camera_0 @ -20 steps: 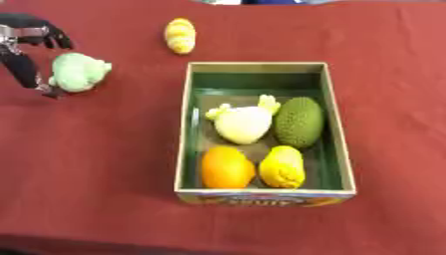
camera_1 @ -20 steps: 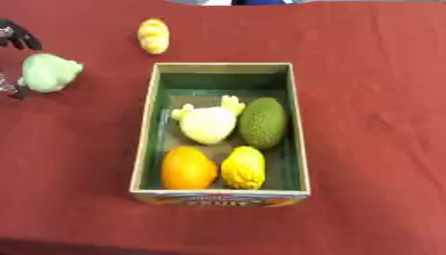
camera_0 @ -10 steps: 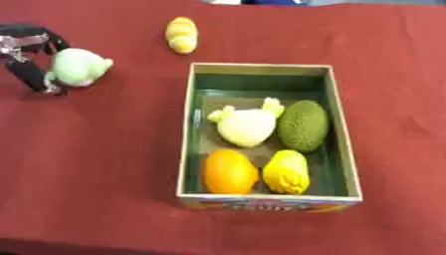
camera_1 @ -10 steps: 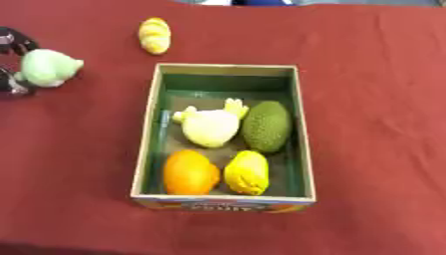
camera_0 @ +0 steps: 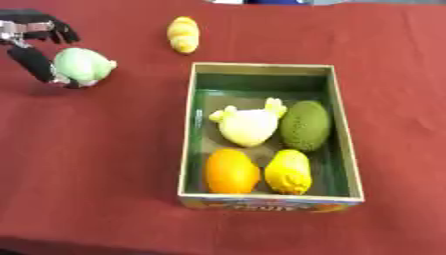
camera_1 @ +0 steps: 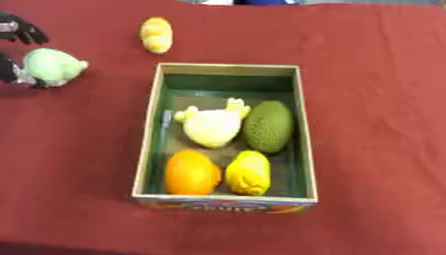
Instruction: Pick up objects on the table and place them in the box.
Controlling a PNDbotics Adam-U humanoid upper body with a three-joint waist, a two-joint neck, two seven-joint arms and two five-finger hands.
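1. Inside the open cardboard box with the green lining [camera_0: 341, 129], near the middle of the red-covered table [camera_0: 104, 164], we count four things already placed: one pale yellow knobbly fruit [camera_0: 248, 124], one dark green oval fruit [camera_0: 305, 125], one round orange fruit [camera_0: 232, 172] and one yellow lemon-shaped fruit [camera_0: 288, 172].
2. Outside it, we count two things left: one pale green rounded fruit [camera_0: 83, 65] near the table's far left edge, and one yellow ridged oblong piece [camera_0: 184, 34] by the far edge, just beyond the box.
3. At that far left edge, our left hand [camera_0: 33, 47] has its fingers open at the pale green fruit, thumb side below it; we judge this the pick in hand.
4. Our right hand shows in neither view.
5. By our count, four of six are done.
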